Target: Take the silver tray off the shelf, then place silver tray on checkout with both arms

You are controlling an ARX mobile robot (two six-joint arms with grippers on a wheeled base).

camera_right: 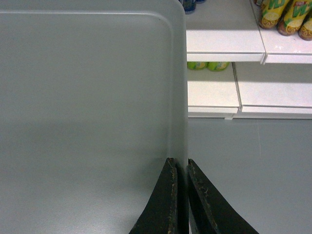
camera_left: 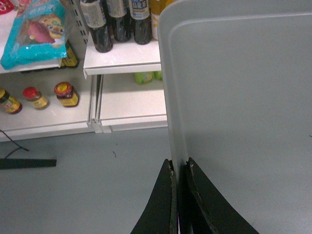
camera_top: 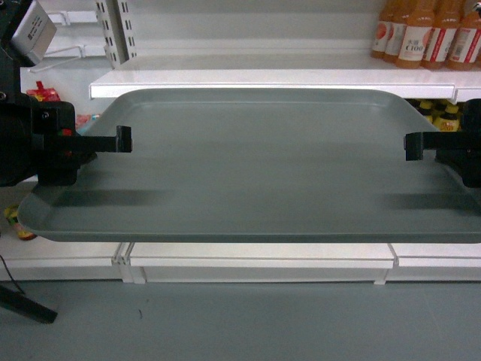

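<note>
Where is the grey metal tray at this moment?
In the head view the flat grey metal tray fills the middle, held off the white shelf between the left gripper and right gripper.

We see the silver tray [camera_top: 255,173] cut off at the head view's right edge, hiding the shelving behind it; orange bottles [camera_top: 425,30] lose their tops at the frame's upper edge, their labels too blurred for us to read
</note>
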